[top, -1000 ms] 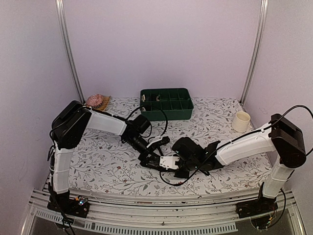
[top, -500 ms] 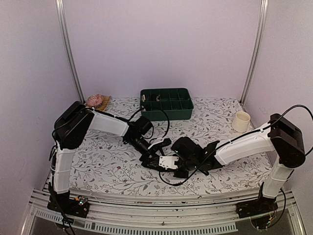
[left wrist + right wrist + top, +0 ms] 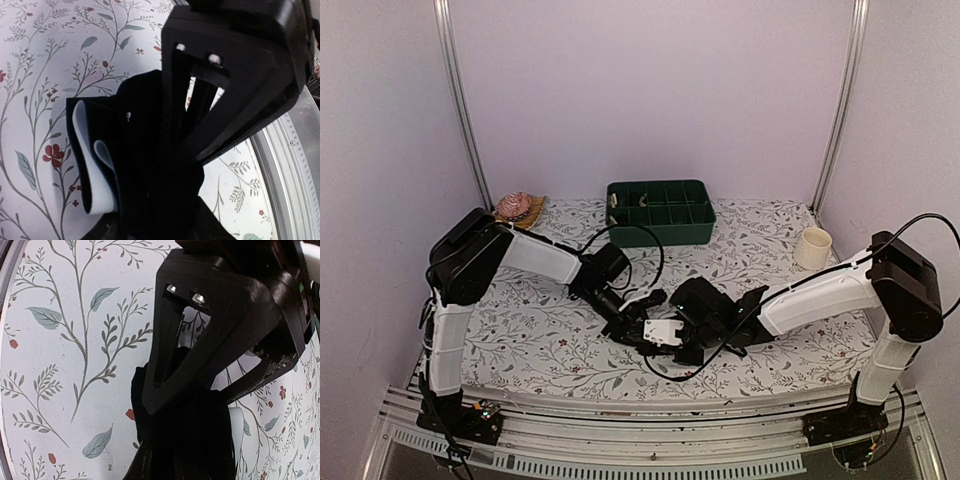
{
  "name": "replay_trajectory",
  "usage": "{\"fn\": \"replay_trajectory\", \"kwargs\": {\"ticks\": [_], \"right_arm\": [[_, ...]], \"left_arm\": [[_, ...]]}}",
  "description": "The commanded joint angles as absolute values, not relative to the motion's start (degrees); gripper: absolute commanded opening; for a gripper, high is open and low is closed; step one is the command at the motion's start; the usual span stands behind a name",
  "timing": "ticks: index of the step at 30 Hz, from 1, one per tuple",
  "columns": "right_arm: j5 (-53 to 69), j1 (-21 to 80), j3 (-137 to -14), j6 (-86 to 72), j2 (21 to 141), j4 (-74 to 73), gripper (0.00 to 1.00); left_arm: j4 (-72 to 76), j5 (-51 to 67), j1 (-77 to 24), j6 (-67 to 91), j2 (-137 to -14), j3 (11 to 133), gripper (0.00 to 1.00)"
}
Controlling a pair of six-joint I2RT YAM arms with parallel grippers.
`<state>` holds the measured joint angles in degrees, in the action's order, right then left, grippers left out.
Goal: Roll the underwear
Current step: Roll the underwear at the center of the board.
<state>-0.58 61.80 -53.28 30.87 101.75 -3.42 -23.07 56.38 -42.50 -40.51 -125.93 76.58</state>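
Observation:
Black underwear (image 3: 703, 300) with a white waistband (image 3: 664, 332) lies bunched on the flowered cloth at mid-table, between the two arms. My left gripper (image 3: 640, 320) comes in from the left, and its fingers close in on a fold of the black fabric. In the left wrist view the underwear (image 3: 132, 150) fills the space at my left gripper (image 3: 182, 165), and the folded waistband (image 3: 85, 150) sticks out to the left. My right gripper (image 3: 692, 338) is shut on the same garment from the right. The right wrist view shows the underwear (image 3: 145, 410) pinched at my right gripper (image 3: 185, 407).
A green compartment tray (image 3: 660, 212) stands at the back centre. A cream cup (image 3: 814, 248) is at the back right. A pinkish round thing (image 3: 517, 207) lies on a mat at the back left. A metal rail (image 3: 620, 440) runs along the near table edge.
My left gripper has gone from wide open to partly closed on the fabric and shifted slightly toward the right arm. The right gripper has kept its hold without moving.

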Motion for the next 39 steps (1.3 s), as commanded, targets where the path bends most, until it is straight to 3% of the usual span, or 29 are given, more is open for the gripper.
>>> {"fn": "replay_trajectory", "kwargs": {"ticks": [1,9,17,24,39], "right_arm": [[3.08,60.77,-52.49,29.58,105.56,-9.67,0.11],[4.19,60.21,-53.29,27.94,105.02,-10.94,0.16],[5.61,60.21,-49.42,24.32,96.27,-7.85,0.52],[8.23,58.54,-43.21,21.35,87.81,-1.59,0.68],[30.43,53.55,-45.68,15.81,93.38,5.56,0.75]], "left_arm": [[-24.96,56.8,-44.29,-41.53,-124.35,74.33,0.35],[-23.98,56.86,-44.75,-42.92,-121.98,72.57,0.0],[-20.67,54.38,-45.43,-44.85,-118.22,68.12,0.0],[-16.05,49.8,-47.3,-46.67,-114.87,63.34,0.0],[-4.35,37.52,-51.81,-47.14,-106.7,53.92,0.0]]}}
